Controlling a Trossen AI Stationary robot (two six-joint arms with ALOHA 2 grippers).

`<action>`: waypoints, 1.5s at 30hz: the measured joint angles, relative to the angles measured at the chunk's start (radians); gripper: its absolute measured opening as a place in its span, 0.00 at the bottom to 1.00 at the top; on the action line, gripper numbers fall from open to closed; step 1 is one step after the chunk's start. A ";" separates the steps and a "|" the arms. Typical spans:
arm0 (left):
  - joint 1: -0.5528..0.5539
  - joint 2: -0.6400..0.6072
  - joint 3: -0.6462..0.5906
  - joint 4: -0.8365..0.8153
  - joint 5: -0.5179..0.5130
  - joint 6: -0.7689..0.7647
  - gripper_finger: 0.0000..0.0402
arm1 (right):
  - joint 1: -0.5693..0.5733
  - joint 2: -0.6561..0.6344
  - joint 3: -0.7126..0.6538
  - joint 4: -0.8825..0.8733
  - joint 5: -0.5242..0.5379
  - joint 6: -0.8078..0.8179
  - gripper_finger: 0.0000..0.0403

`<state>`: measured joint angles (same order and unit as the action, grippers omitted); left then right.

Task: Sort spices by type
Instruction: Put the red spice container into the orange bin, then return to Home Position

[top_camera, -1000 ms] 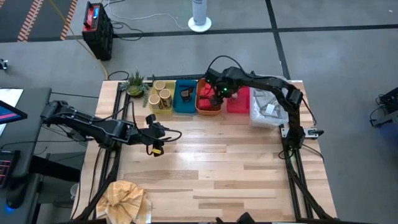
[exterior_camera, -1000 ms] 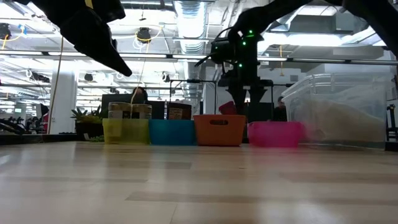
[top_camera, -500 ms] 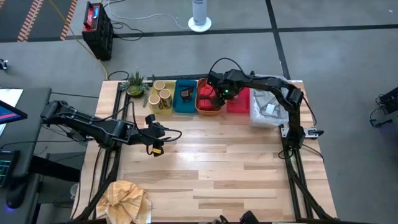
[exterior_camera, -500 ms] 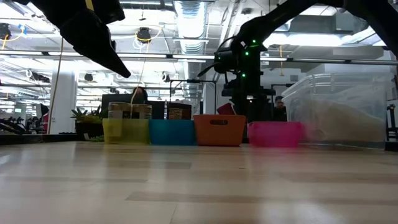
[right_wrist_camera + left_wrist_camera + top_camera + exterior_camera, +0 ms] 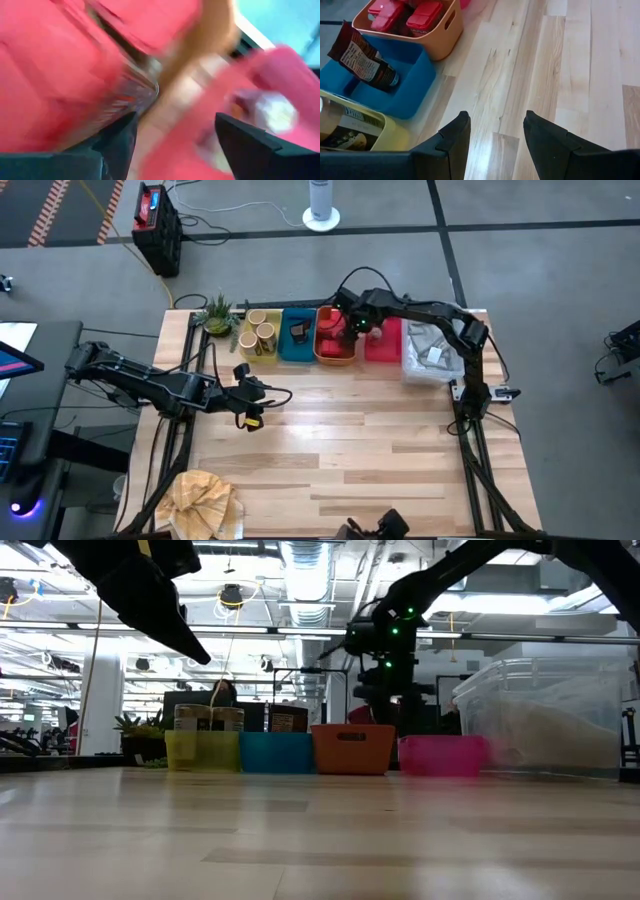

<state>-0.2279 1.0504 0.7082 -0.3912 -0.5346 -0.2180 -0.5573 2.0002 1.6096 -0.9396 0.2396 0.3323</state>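
Wooden worktop [image 5: 350, 440]: your right tool [image 5: 352, 330] is hovering, fingers apart and empty, over the red packs [image 5: 405, 12] lying in the orange tray [image 5: 335, 354]. Descending carelessly risks striking its rim. Left tool [image 5: 492, 137] is waiting, partly open.

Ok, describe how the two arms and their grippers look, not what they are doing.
Both arms are dark, jointed and slim. The left gripper carries a small yellow marking, and a black cable loops beside it; its fingers are dark, flat, angular blades. The right gripper shows green indicator lights, with a black cable arching over that arm.
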 joint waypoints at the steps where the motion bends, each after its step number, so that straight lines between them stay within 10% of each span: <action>1: 0.000 0.000 0.000 0.000 0.000 0.000 0.43 | 0.003 0.000 0.000 0.027 -0.004 -0.007 0.74; 35: 0.000 0.000 0.000 0.002 0.000 0.009 0.43 | 0.056 -0.014 0.054 -0.018 0.027 -0.103 0.72; 45: -0.117 -0.166 -0.072 0.168 -0.158 0.154 0.43 | 0.109 -0.399 -0.124 0.214 0.028 -0.222 0.71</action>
<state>-0.3448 0.8849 0.6365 -0.2228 -0.6922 -0.0641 -0.4483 1.6009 1.4859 -0.7260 0.2680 0.1101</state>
